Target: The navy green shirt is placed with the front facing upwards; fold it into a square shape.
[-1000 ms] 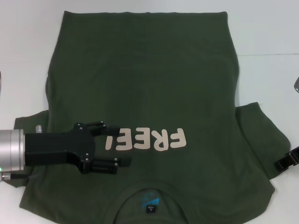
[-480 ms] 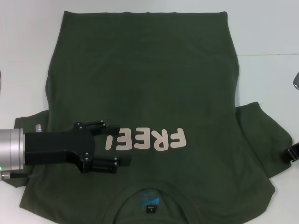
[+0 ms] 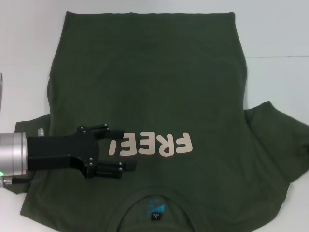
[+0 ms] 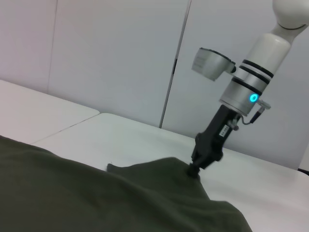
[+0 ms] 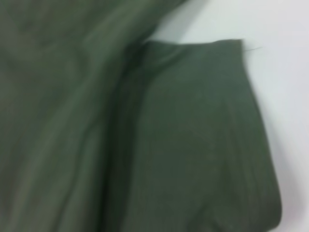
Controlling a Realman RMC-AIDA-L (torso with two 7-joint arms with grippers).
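Note:
The navy green shirt [image 3: 154, 87] lies flat on the white table [image 3: 280, 38], front up, with the pale "FREE!" print [image 3: 154, 145] and the collar [image 3: 154, 210] towards me. My left gripper [image 3: 123, 149] is open just above the chest, beside the print's left end. The right sleeve [image 3: 275, 140] is spread out to the picture's right edge. My right gripper is out of the head view. In the left wrist view the right gripper [image 4: 194, 170] stands at the far side, pinching that sleeve up into a small peak. The right wrist view shows the sleeve [image 5: 193, 135] close up.
The left sleeve [image 3: 21, 140] lies flat under my left arm [image 3: 14, 157]. Bare white table surrounds the shirt on the far side and both sides. White wall panels [image 4: 120, 58] stand behind the table.
My right gripper has moved right and left the head view, and the right sleeve now reaches farther right. The left gripper has stayed still and open.

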